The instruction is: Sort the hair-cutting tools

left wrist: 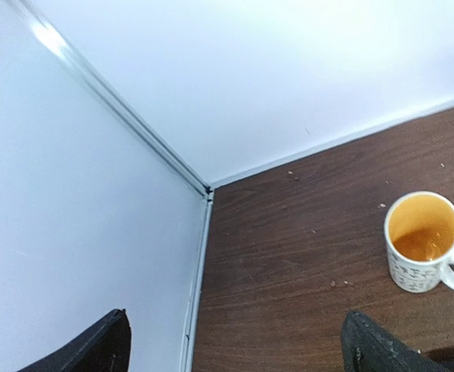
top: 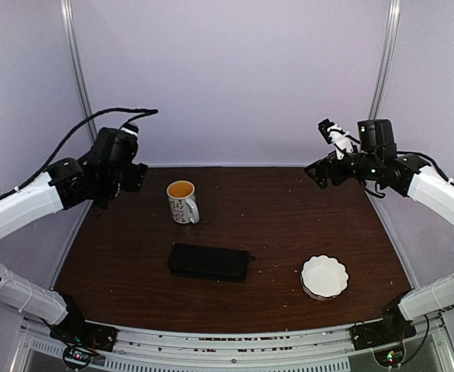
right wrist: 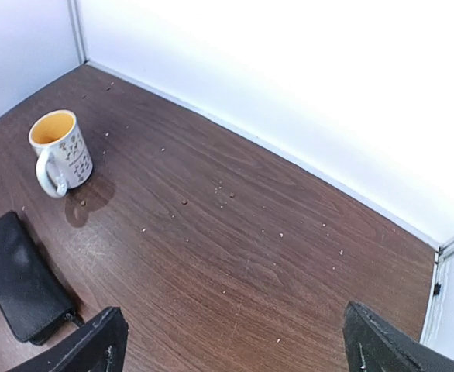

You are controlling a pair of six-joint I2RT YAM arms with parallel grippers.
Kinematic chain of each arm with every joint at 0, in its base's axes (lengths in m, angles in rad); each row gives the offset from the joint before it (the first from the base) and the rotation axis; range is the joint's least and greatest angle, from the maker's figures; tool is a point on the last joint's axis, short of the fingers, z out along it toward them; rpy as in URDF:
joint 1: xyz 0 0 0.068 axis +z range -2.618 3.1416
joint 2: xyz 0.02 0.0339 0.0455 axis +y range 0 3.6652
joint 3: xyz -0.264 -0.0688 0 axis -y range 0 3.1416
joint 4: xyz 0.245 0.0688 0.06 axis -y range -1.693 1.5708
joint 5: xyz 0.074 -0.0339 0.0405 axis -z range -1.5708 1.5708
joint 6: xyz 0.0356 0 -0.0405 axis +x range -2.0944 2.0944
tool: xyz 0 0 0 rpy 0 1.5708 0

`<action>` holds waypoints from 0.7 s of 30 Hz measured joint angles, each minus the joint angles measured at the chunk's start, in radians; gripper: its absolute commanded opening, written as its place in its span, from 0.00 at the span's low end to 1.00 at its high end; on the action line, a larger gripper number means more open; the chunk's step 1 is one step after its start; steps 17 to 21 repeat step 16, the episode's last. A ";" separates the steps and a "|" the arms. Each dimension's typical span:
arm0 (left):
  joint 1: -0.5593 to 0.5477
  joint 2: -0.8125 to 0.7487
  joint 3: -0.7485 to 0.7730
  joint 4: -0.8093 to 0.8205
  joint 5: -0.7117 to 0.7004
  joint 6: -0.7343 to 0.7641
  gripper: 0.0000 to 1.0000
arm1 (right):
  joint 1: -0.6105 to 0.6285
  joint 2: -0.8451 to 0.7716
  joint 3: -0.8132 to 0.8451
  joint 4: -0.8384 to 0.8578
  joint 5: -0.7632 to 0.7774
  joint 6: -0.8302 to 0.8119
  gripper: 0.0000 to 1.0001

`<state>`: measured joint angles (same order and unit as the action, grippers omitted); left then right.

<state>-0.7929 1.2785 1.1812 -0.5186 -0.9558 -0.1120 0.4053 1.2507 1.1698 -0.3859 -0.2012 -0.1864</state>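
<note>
At the left edge of the table (top: 289, 209), close to the far-left corner, the left tool (left wrist: 239, 353) hangs in the air above the wood. Its two black fingers (left wrist: 95, 345) are spread wide, and between them there is only the bare corner where the white walls meet the table. A little to the right, in the far-left part of the table, a white mug (top: 182, 201) with a small dark pattern stands upright. It is orange-yellow inside, and its handle points toward the near edge and to the right. Near the middle, closer to the near edge than the mug, a black rectangular zip case (top: 209, 262) lies flat with its long side almost parallel to that edge, well apart from the mug. Further right, toward the near-right corner, a small white dish (top: 325, 277) with a wavy rim sits apart from the case. Small pale crumbs (right wrist: 221, 186) are scattered over the dark wood between these things. Above the far-right corner, the right tool (right wrist: 239, 345) hangs in the air and looks toward the mug and the case. Its fingers (right wrist: 390, 341) are also far apart and hold nothing. The hair-cutting tools do not show in any of the three views, so I cannot tell where they are.
</note>
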 measured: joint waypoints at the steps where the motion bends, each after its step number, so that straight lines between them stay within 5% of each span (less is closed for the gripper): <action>1: 0.031 -0.020 0.014 -0.010 0.006 0.001 0.98 | -0.004 -0.001 0.000 0.001 0.014 0.015 1.00; 9: 0.248 -0.121 0.124 -0.078 0.143 0.013 0.98 | -0.074 -0.159 -0.078 0.098 0.082 0.157 1.00; 16: 0.262 -0.339 -0.200 0.094 0.281 0.051 0.98 | -0.076 -0.266 -0.093 0.142 0.177 0.149 1.00; 21: 0.262 -0.339 -0.200 0.094 0.281 0.051 0.98 | -0.076 -0.266 -0.093 0.142 0.177 0.149 1.00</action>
